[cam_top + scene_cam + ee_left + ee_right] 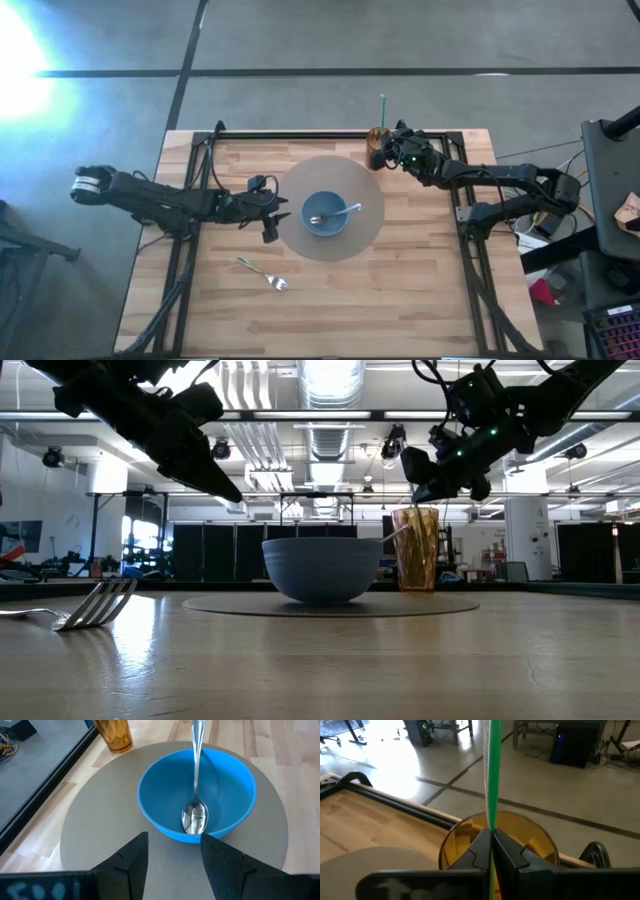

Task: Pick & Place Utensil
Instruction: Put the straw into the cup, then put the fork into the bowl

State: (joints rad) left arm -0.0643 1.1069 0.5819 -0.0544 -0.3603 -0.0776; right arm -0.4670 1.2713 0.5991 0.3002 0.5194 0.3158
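A blue bowl (326, 213) stands on a round grey mat (300, 238) in the middle of the table. A metal spoon (195, 815) lies in it, its handle leaning on the right rim. A fork (264, 272) lies on the wood near the front. My left gripper (174, 862) hangs open just left of the bowl, touching nothing. At the far edge my right gripper (492, 840) is shut on a green straw (494, 765) above an amber cup (530, 837). My right gripper pinches the green straw (493, 822) between its two fingers, which come from the table's right, slanting slightly down, and lie across it. The straw stands about upright, its long upper part rising above the fingers. Its lower end is hidden by the gripper over the cup.
A black frame rail (300, 134) runs along the table's far edge beside the cup (376, 138). Bare wood lies right of the mat and along the front, around the fork (95, 605). Cables and equipment (610, 190) stand off the table's right side.
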